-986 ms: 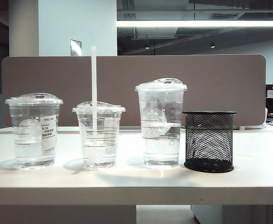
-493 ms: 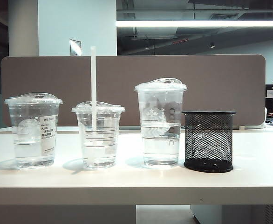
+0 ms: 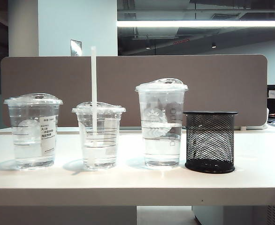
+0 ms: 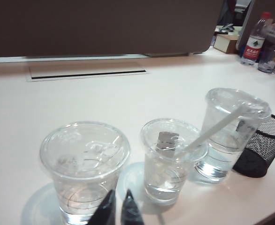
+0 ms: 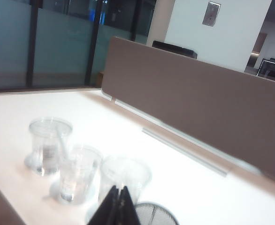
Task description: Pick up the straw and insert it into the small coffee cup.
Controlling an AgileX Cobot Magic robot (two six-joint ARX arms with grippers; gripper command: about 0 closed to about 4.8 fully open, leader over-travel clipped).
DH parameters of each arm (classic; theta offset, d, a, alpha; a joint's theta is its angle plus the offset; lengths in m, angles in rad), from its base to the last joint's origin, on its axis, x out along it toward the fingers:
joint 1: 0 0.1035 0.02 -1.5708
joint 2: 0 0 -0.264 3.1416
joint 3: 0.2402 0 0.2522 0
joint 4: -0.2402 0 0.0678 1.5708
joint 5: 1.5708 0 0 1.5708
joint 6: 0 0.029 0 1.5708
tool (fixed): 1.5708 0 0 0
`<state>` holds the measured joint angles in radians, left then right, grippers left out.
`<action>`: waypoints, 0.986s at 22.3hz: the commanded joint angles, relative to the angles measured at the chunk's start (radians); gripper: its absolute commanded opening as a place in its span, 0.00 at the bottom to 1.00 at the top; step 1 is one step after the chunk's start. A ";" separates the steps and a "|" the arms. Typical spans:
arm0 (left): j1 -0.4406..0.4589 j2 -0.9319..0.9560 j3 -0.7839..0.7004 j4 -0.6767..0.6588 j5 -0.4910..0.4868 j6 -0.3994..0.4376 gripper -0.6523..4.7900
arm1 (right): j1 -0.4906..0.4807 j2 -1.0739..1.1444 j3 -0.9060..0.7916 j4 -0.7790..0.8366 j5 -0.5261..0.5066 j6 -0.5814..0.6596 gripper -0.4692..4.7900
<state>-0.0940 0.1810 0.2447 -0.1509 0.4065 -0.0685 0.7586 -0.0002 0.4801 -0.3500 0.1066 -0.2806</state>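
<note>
The straw (image 3: 94, 84) stands upright in the small coffee cup (image 3: 99, 136), the middle of three clear lidded cups, and rises well above its domed lid. In the left wrist view the straw (image 4: 217, 126) leans out of that cup (image 4: 172, 164). My left gripper (image 4: 120, 190) hovers on the near side of the cups, between the wide cup and the small one, its dark fingers shut with nothing between them. My right gripper (image 5: 119, 186) hangs high above the tall cup's side of the row, shut and empty. Neither gripper shows in the exterior view.
A wide cup with a printed label (image 3: 33, 131) stands left of the small cup and a tall cup with a round logo (image 3: 162, 124) to its right. A black mesh holder (image 3: 210, 140) sits at the far right. A brown partition (image 3: 212, 79) runs behind the table.
</note>
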 commanded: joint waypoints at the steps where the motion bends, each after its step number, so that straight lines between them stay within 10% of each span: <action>1: 0.000 -0.001 -0.035 0.049 -0.032 0.012 0.16 | 0.000 0.002 -0.043 -0.008 0.011 0.050 0.09; 22: -0.001 -0.001 -0.085 0.061 -0.204 0.008 0.16 | 0.003 0.002 -0.358 0.061 -0.083 0.240 0.09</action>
<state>-0.0940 0.1799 0.1574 -0.1043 0.2043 -0.0612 0.7605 0.0036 0.1173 -0.3065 0.0578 -0.0444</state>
